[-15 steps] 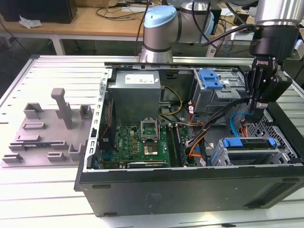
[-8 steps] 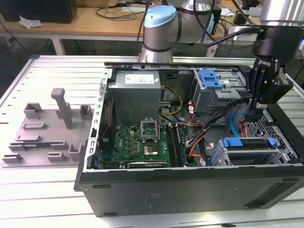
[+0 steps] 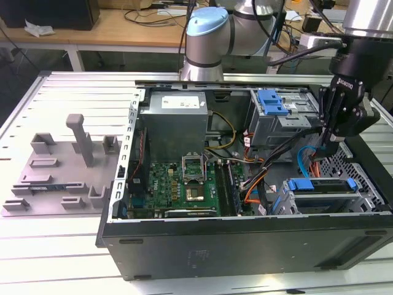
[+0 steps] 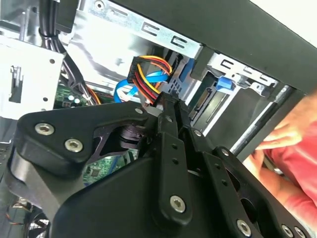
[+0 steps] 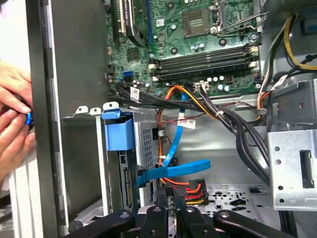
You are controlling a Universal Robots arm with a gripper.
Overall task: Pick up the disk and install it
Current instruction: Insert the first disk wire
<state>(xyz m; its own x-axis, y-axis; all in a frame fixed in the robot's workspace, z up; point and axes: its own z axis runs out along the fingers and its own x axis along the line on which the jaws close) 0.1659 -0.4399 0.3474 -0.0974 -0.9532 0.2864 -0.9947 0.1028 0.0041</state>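
the gripper (image 3: pixel 329 149) is seen closed narrowly on a plug (image 4: pixel 151 99) of coloured wires. the disk (image 3: pixel 320 196) is seated flat in the bay just below it, its long axis laid across the exterior view.

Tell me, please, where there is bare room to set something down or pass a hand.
Bare table slats lie in front of the fixture and behind it. Inside the case it is crowded: cables fill the gap between motherboard and disk, with the gripper over them.
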